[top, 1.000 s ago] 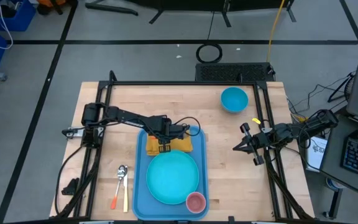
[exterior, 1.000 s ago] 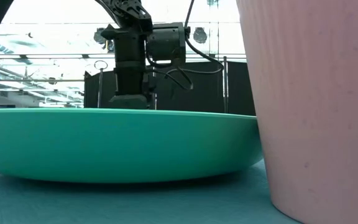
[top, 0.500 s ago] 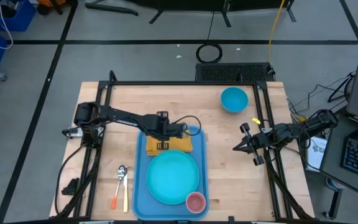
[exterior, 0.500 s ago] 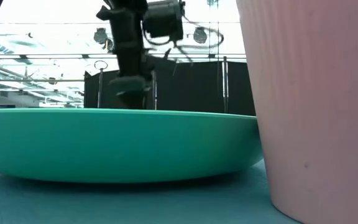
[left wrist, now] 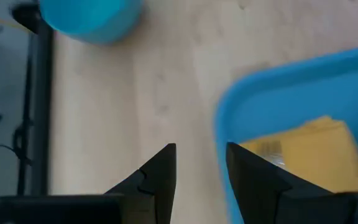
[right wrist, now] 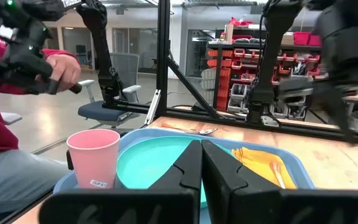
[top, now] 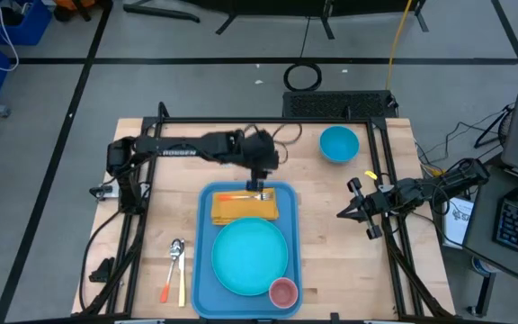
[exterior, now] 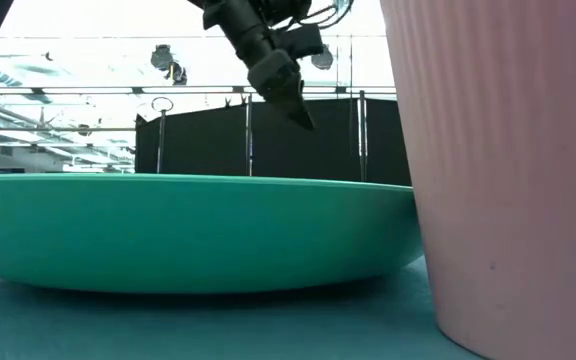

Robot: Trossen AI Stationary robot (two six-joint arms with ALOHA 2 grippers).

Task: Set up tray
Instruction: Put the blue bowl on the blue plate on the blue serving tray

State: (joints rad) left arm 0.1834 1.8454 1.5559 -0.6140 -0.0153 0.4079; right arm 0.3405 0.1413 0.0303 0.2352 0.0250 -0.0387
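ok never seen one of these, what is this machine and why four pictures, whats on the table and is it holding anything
It is a robot with two dark arms at a wooden table, filmed by four cameras: one overhead, one at table-top height, one on each wrist.

On the blue tray lie a yellow napkin with a fork on it, a turquoise plate and a pink cup. Beside the tray lie a spoon and another utensil. A blue bowl sits apart.

The left gripper, open and empty, hangs past the tray's far edge. The right gripper waits shut at the right side, holding nothing.
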